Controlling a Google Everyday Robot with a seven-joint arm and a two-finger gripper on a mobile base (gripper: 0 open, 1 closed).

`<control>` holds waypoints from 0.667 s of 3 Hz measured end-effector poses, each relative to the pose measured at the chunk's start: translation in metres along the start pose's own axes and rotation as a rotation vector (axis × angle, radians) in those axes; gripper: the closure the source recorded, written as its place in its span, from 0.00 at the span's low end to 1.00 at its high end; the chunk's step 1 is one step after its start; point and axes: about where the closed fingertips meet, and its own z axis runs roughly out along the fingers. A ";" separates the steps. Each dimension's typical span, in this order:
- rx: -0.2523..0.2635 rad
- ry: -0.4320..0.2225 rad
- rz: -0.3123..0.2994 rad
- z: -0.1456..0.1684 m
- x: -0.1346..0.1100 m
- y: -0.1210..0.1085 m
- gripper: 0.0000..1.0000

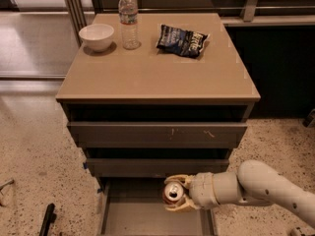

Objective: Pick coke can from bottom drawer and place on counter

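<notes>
Red-orange coke can [172, 192] low in the view, near six o'clock, silver top and pull tab turned up toward the camera. Clamped from twelve and six o'clock by the two cream fingers [178, 180] of the gripper [171, 194], jaws pressed against the can's sides in a firm grasp. Pale rounded arm [268, 191] reaching in from four o'clock, its wrist just at three o'clock of the can. Can held over the back part of the bottom drawer [140, 221], pulled open, with grey floor showing toward seven o'clock of the can and a thin left wall in sight. Lifted clear of that floor. Straight up toward twelve o'clock, two more grey drawers with flat fronts and a dark gap over each: middle drawer [147, 167] just above the gripper, top drawer [157, 134] higher, marked by a few small light scuffs. Above those, the tan counter [157, 77], square and smooth, well apart from the can. Along its far edge, a white bowl [96, 36] at eleven o'clock. Just at three o'clock of the bowl, an upright clear water bottle [129, 18] with a white cap. At one o'clock, a dark crumpled chip bag [182, 40] lying flat, apart from the bottle. Speckled terrazzo floor [34, 151] at nine and three o'clock of the cabinet. Slim black object [47, 220] on it at seven o'clock, too cut off to identify.
</notes>
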 end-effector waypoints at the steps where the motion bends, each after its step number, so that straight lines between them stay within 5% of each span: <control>1: 0.019 0.009 -0.088 -0.058 -0.119 0.015 1.00; 2: 0.021 0.046 -0.112 -0.059 -0.123 0.016 1.00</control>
